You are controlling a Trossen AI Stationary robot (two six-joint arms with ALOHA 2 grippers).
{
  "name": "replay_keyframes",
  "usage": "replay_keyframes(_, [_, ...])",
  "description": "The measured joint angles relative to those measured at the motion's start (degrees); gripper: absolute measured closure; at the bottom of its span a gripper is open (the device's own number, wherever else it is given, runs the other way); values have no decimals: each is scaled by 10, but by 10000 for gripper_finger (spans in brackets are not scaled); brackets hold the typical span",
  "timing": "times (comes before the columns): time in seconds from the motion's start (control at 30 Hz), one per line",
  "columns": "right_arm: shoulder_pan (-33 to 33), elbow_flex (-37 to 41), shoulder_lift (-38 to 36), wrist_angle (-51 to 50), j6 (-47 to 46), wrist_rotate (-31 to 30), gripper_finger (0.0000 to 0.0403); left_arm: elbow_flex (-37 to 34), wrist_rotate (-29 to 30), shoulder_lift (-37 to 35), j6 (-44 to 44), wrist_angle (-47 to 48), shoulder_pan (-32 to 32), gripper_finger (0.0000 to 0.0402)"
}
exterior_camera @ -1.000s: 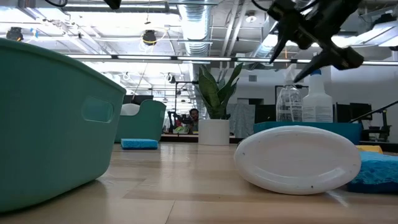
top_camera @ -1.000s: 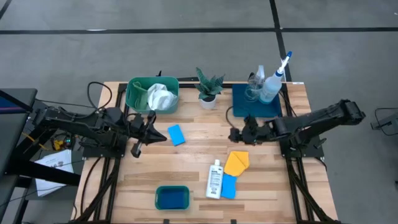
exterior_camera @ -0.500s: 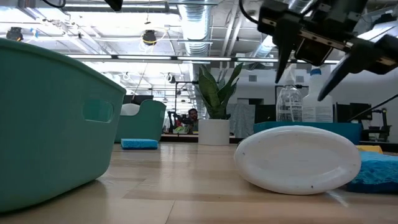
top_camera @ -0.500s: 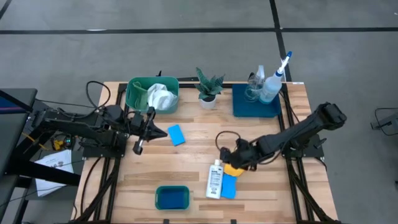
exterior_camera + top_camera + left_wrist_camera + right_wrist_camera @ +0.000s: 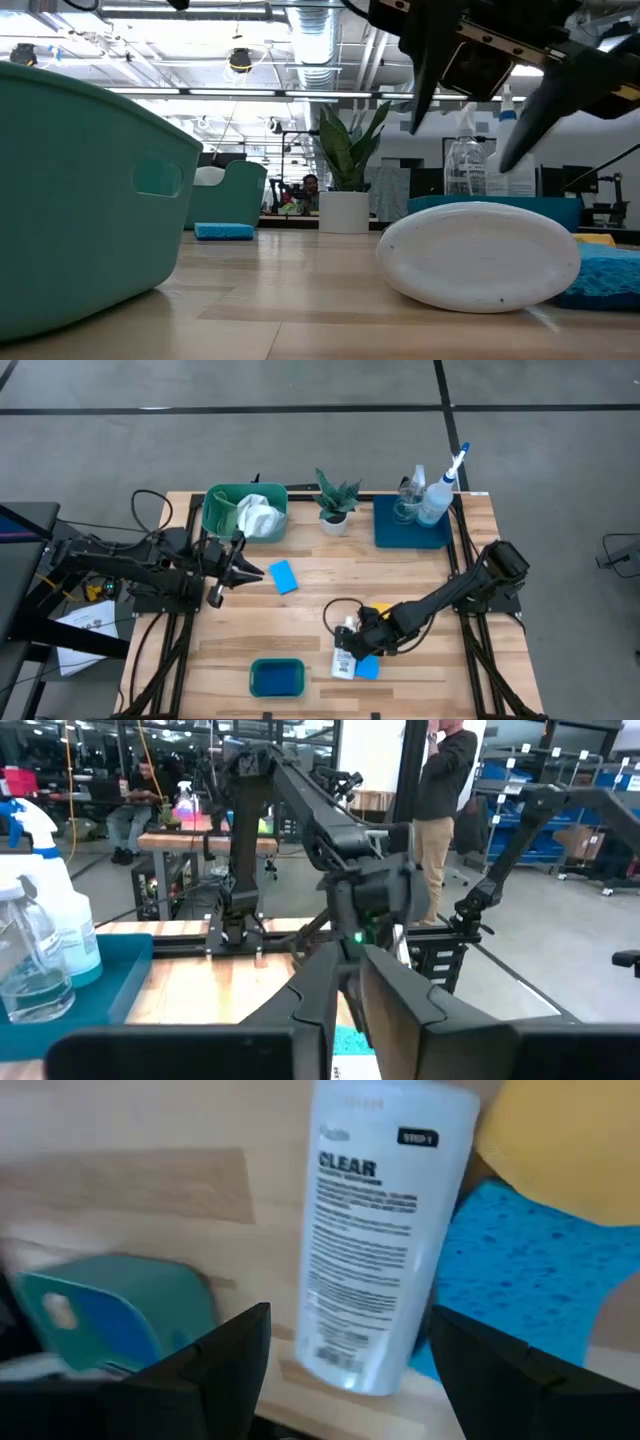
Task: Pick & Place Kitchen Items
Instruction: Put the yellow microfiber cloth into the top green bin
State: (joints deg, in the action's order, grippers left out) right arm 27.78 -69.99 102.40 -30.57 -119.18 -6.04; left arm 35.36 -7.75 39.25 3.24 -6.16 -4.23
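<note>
Right end effector [image 5: 352, 642] spread wide, hovering over the small white plastic bottle [image 5: 345, 649] lying at 6 o'clock on the wooden counter [image 5: 310, 605]. Straddle its body mid-length, clear of the blue sponge [image 5: 367, 666], then descend. Left end effector [image 5: 222, 585] nearly clenched, empty, at 9 o'clock.

In the high view, the yellow cloth [image 5: 381, 610] was mostly hidden under the right arm [image 5: 440, 600], and the blue sponge [image 5: 367, 667] beside the small white bottle [image 5: 345, 656] was partly covered. In the low view, the near green tub [image 5: 80, 200] was cut off by the edge. In the right wrist view, the label's small print was too blurred to be read, and the bottle's cap end was cropped
</note>
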Motion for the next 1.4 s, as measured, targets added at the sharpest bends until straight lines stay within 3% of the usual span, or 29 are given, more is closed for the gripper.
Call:
replay_keyframes(0.4, [42,-40,33,-33,139,-29,143,0,14,-22,4,9,0,293])
replay_keyframes(0.63, [75,-40,35,-59,155,-30,143,0,90,-20,5,8,0,292])
replay_keyframes(0.93, [105,-40,37,-151,16,-28,143,0,154,-20,17,5,0,295])
replay_keyframes(1.4, [120,-38,38,-193,-39,-29,143,0,184,-20,68,-9,0,295])
